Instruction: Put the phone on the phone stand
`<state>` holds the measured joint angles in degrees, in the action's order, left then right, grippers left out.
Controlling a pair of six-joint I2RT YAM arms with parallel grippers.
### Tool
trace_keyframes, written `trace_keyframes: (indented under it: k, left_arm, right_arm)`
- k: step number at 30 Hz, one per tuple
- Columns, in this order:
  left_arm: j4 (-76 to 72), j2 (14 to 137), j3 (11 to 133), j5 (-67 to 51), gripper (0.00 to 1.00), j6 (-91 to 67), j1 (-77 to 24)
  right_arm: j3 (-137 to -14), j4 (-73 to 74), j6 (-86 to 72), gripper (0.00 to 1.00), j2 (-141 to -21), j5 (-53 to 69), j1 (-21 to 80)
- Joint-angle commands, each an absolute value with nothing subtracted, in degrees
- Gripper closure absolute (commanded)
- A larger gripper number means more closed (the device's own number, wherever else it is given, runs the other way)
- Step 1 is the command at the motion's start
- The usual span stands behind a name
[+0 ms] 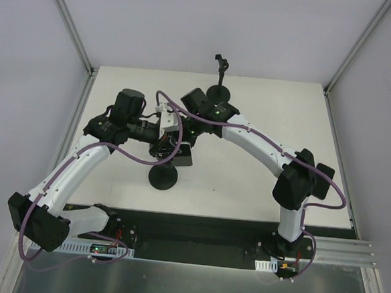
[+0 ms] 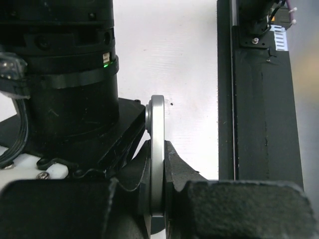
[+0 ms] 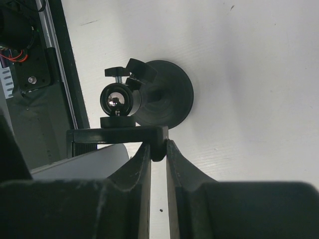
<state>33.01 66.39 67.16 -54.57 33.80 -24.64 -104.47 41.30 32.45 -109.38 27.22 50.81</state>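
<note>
Along the near edge of the table (image 1: 246,190), the black mounting plate (image 1: 196,235) carried both arm bases. Just beyond it, left of centre, the phone stand (image 1: 162,176) stood on the white surface on its round base (image 3: 172,94). Both arms converged over that stand.

Left gripper (image 2: 158,149): clenched on the phone (image 2: 157,112). In the left wrist view the phone was seen edge-on, upright between the two fingers (image 2: 184,174), with its silver rim projecting past the fingertips. It was held off the table, close beside the right arm's black wrist housing (image 2: 65,74), on which a green light showed.

Right gripper (image 3: 158,145): closed on the holder bracket (image 3: 117,134) at the top of the stand, its fingers pinching a tab at the bracket's end. The ball joint (image 3: 115,101) and its thumbscrew (image 3: 134,69) sat just past the bracket. Whether the phone touched the bracket could not be determined.

At the far edge, right beside the right arm's wrist in the top view, a second stand (image 1: 220,88) stood.
</note>
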Motion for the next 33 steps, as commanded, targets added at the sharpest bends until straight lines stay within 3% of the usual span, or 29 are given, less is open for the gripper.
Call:
trace_keyframes:
  k: [1, 22, 29, 32, 33]
  left_arm:
    - [31.0, 67.4, 70.0, -61.7, 1.00, 35.2, -24.3]
    - [29.1, 58.4, 59.9, -41.8, 1.00, 20.4, -23.4]
    - [28.8, 55.0, 55.6, -30.6, 1.00, 11.7, -23.4]
    - [28.2, 51.0, 53.5, -20.3, 1.00, 7.3, -23.4]
    - [28.2, 49.2, 53.0, -11.6, 1.00, 5.8, -23.4]
  right_arm:
    - [-103.9, 43.7, 33.2, 0.99, -108.9, 31.7, 51.2]
    - [-99.1, 35.4, 27.2, 0.99, -105.6, 26.9, 50.1]
    - [-96.2, 29.2, 22.1, 1.00, -104.2, 25.1, 50.1]
    - [-94.9, 27.1, 18.5, 0.99, -103.1, 21.4, 50.1]
    - [-94.3, 26.4, 17.3, 1.00, -102.3, 18.8, 50.1]
